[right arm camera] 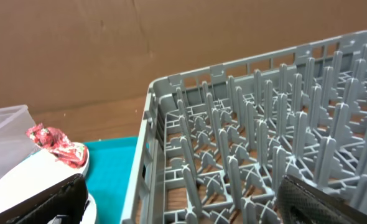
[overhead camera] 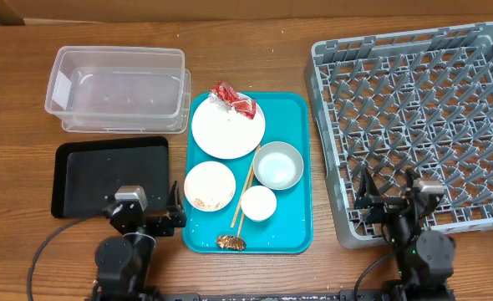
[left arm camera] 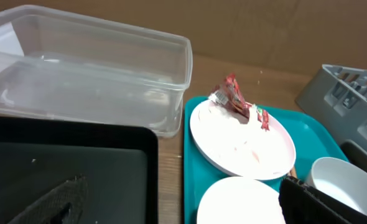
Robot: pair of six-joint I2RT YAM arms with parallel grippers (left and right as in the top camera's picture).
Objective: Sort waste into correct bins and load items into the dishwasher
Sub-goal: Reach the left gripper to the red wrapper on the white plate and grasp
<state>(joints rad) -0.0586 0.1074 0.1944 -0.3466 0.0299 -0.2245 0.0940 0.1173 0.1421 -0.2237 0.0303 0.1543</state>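
Both your grippers sit low in the frame, jaws spread wide with nothing between them. The left gripper is at the lower left edge of the teal tray, and the right gripper is over the lower left corner of the grey dish rack. The red wrapper lies on the large plate at the tray's top, with the bowl, small plate and chopsticks below it. The clear bin is upper left — the black tray lies beneath it.

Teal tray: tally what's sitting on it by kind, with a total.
Plates: 2, the large plate and the small plate
Bowls: 2, the grey bowl and the white bowl
Pairs of chopsticks: 1
Wrappers: 2, the red wrapper and the brown wrapper
Total: 7
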